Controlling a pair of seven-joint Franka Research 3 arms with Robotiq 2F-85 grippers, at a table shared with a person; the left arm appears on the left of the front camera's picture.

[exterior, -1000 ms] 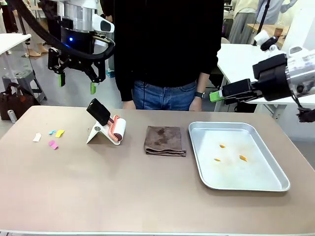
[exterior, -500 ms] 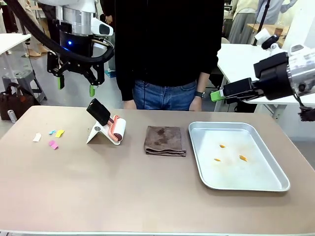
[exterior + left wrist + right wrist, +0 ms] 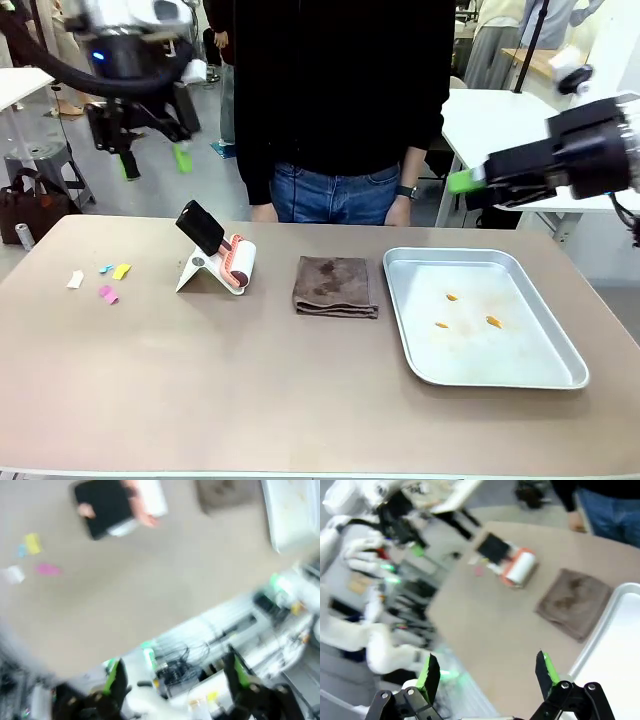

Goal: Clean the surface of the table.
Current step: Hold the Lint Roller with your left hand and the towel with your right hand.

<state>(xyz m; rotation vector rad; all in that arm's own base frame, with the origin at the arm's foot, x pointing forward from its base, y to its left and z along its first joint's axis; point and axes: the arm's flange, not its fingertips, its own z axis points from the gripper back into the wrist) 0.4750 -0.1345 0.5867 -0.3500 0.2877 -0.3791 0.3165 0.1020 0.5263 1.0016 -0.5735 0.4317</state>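
Evidently not begun | left gripper (image 3: pixel 155 160) and right gripper (image 3: pixel 465 184) hung empty, jaws wide, clear of table (image 3: pixel 200 390) | next likely called for grasping lint roller (image 3: pixel 232 262) for scraps (image 3: pixel 105 282)

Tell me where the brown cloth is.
In the front view the folded brown cloth lies on the table, between the lint roller on its left and the metal tray on its right.

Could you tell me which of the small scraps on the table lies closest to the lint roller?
The yellow scrap; the pink scrap is next nearest, and the blue scrap and white scrap lie farther from the lint roller.
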